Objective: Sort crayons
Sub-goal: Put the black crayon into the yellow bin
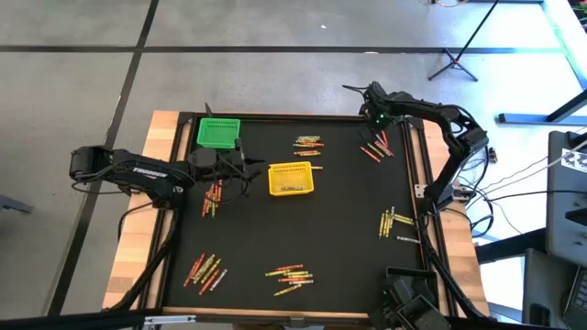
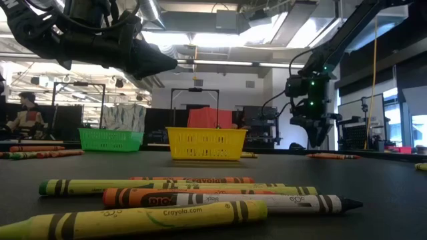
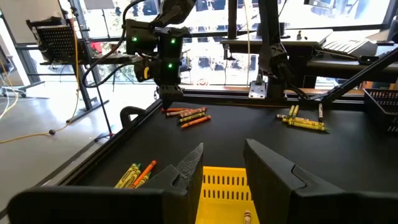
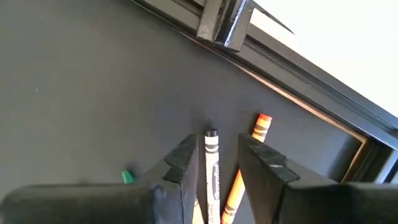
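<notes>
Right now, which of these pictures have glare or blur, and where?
Low view: bright ceiling lights wash out the room behind; the nearest crayons look soft. Left wrist view: windows glare behind the right gripper. Right wrist view: a corner is blown out white beyond the table edge. High view: the floor at the right glares.

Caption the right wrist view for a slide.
Right pincer open astride a white crayon on the black mat, orange crayon alongside.
</notes>
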Action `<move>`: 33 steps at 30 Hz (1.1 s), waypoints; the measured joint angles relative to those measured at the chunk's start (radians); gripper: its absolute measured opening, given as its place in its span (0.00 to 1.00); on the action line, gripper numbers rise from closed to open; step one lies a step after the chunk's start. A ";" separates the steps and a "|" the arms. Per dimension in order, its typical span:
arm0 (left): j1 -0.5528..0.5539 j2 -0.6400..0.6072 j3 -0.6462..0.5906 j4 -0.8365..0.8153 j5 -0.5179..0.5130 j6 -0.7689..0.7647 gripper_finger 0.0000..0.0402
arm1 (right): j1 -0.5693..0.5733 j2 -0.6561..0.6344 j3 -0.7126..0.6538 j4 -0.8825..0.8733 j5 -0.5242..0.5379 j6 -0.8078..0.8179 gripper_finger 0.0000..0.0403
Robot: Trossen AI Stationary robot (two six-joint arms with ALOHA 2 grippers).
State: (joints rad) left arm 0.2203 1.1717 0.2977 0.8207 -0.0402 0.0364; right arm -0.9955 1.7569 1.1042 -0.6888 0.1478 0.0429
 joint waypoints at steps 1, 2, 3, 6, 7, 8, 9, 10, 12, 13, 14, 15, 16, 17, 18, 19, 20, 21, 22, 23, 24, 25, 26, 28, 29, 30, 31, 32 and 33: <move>0.000 0.000 0.000 0.000 0.000 0.000 0.26 | 0.000 0.000 -0.002 0.003 0.000 0.003 0.27; 0.000 0.000 0.000 0.000 0.000 0.000 0.26 | 0.000 0.003 -0.003 0.001 0.000 0.004 0.27; 0.000 0.000 0.000 0.000 0.000 0.000 0.26 | 0.000 0.008 -0.003 -0.001 0.000 0.007 0.27; 0.000 0.000 0.000 0.000 0.000 0.000 0.26 | 0.000 0.030 -0.003 -0.005 0.000 0.019 0.27; 0.000 0.000 0.000 0.000 0.000 0.000 0.26 | 0.000 0.039 -0.003 -0.005 -0.001 0.024 0.27; 0.000 0.000 0.000 0.000 0.000 0.000 0.26 | 0.000 0.049 -0.003 -0.005 -0.001 0.025 0.27; 0.000 0.000 0.000 0.001 0.000 0.000 0.26 | 0.000 0.059 -0.003 -0.006 -0.001 0.025 0.27; 0.000 0.000 0.000 0.001 0.000 0.000 0.26 | 0.000 0.069 -0.003 -0.005 -0.001 0.025 0.27; 0.000 0.000 0.000 0.001 0.000 0.000 0.26 | 0.000 0.081 -0.003 -0.004 0.000 0.025 0.27; 0.000 0.000 0.000 0.002 0.000 0.000 0.26 | 0.000 0.085 -0.003 -0.003 0.000 0.025 0.27; 0.000 0.000 0.000 0.003 0.000 0.000 0.26 | 0.000 0.088 -0.002 -0.001 0.000 0.025 0.27; 0.000 0.000 0.000 0.005 0.001 0.000 0.26 | 0.000 0.089 -0.002 0.000 0.000 0.024 0.27; 0.000 0.000 0.000 0.005 0.000 0.000 0.26 | 0.000 0.089 -0.002 0.000 -0.002 0.020 0.27; 0.000 0.000 0.000 0.005 0.000 0.000 0.26 | 0.000 0.089 -0.002 0.000 -0.010 0.011 0.27; 0.000 0.000 0.000 0.005 0.001 0.000 0.26 | 0.000 0.089 -0.002 0.000 -0.012 0.006 0.27; 0.000 0.000 0.000 0.005 0.001 0.000 0.26 | 0.000 0.090 -0.002 0.001 -0.013 0.005 0.27; 0.000 0.000 0.000 0.005 0.001 0.000 0.26 | 0.000 0.090 -0.002 0.001 -0.014 0.005 0.27; 0.000 0.000 0.000 0.005 0.000 0.000 0.26 | 0.000 0.090 -0.002 0.001 -0.016 0.005 0.27; 0.000 0.000 0.000 0.005 0.001 0.000 0.26 | 0.000 0.090 -0.002 0.002 -0.017 0.003 0.26; 0.000 0.000 0.000 0.005 0.000 0.000 0.26 | 0.000 0.091 -0.002 0.002 -0.018 0.002 0.25; 0.000 0.000 0.000 0.005 0.001 0.000 0.26 | 0.000 0.091 -0.002 0.003 -0.020 0.002 0.23; 0.000 0.000 0.000 0.005 0.001 0.000 0.26 | 0.000 0.091 -0.002 0.003 -0.021 0.001 0.21; 0.000 0.000 0.000 0.005 0.001 0.000 0.26 | 0.000 0.091 -0.002 0.003 -0.021 0.001 0.18; 0.000 0.000 0.000 0.005 0.001 0.000 0.26 | 0.000 0.091 -0.002 0.004 -0.026 -0.005 0.12; 0.000 0.000 0.000 0.005 0.001 0.000 0.26 | 0.001 0.091 -0.002 0.005 -0.026 -0.014 0.10; 0.000 0.000 0.000 0.005 0.001 0.000 0.26 | 0.001 0.091 -0.002 0.005 -0.026 -0.021 0.07; 0.000 0.000 0.000 0.005 0.000 0.000 0.26 | 0.001 0.091 -0.002 0.005 -0.026 -0.025 0.04; 0.000 0.000 0.000 0.005 0.001 0.000 0.26 | 0.001 0.091 -0.002 0.005 -0.025 -0.027 0.03; 0.000 0.000 0.000 0.005 0.001 0.000 0.26 | 0.001 0.091 -0.002 0.005 -0.025 -0.034 0.02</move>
State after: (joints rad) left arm 0.2199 1.1717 0.2974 0.8253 -0.0397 0.0364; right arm -0.9947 1.8481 1.1019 -0.6840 0.1230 0.0088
